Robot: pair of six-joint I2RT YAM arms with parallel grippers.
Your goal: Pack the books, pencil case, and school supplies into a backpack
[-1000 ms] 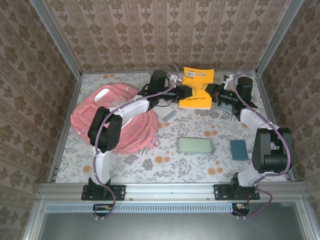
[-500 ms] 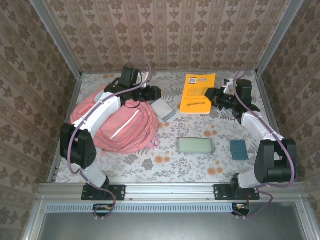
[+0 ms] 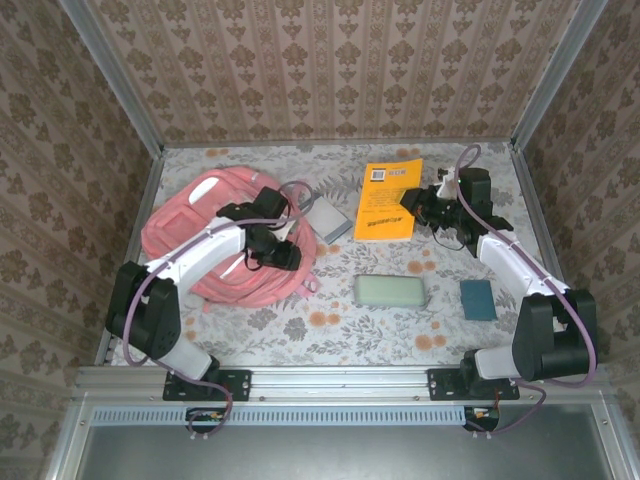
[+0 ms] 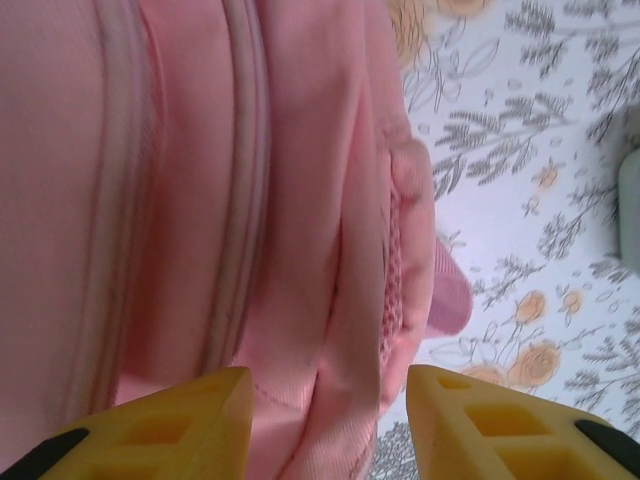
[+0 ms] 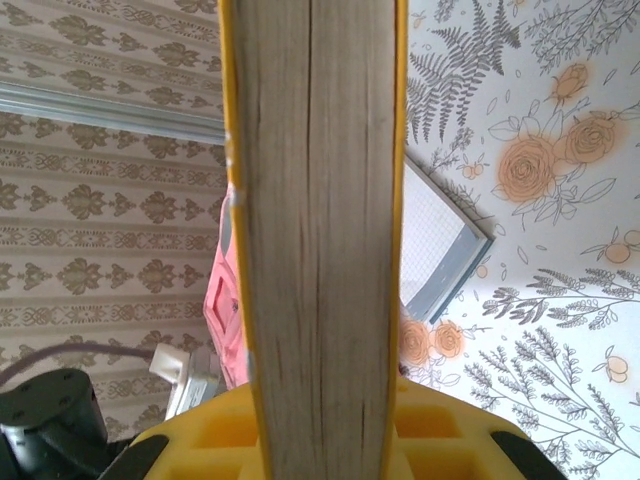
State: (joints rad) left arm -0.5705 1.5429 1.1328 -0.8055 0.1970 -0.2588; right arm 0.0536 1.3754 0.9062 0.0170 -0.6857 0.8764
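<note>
The pink backpack (image 3: 215,245) lies at the left of the table. My left gripper (image 3: 290,256) hovers over the backpack's right side, jaws open. In the left wrist view its yellow fingertips (image 4: 190,420) straddle a fold of pink fabric (image 4: 300,250) without pinching it. My right gripper (image 3: 416,205) is shut on the right edge of the yellow-orange book (image 3: 387,200). The book's page edge (image 5: 320,200) stands between the jaws in the right wrist view. The mint-green pencil case (image 3: 390,291) lies in the middle. A whitish-grey pad (image 3: 328,218) sits beside the backpack.
A small teal-blue flat piece (image 3: 479,299) lies at the right, near my right arm's elbow. The floral tablecloth (image 3: 330,330) has free room along the front. Metal rails and patterned walls close in the sides and back.
My left arm swung from the back of the table to the near right side of the backpack. My right gripper brought the yellow book slightly nearer and to the left.
</note>
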